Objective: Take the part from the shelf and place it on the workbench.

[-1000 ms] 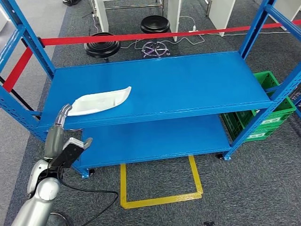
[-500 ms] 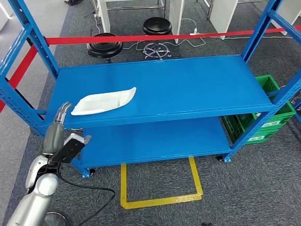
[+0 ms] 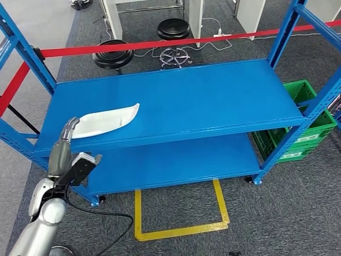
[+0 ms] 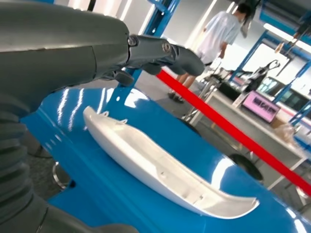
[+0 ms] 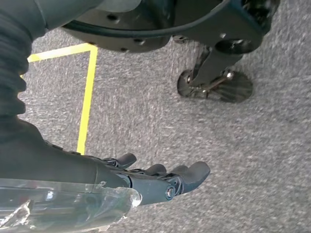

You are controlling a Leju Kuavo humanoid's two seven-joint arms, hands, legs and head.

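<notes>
The part is a long white curved plastic piece lying flat on the upper blue shelf, near its left front edge. My left hand is raised in front of that edge, fingers stretched out and empty, their tips just short of the part's near end. In the left wrist view the part lies on the glossy blue board, with my fingers hovering above and apart from it. My right hand hangs low over the grey carpet, fingers loosely spread, holding nothing.
Blue shelf uprights and a red bar frame the shelf. Two black stools stand behind it. A green crate sits at the right. Yellow floor tape marks a square on the carpet. A person stands beyond.
The whole picture shifted sideways and back as the camera moved. My left hand stays at about the same spot by the part's near end, still empty.
</notes>
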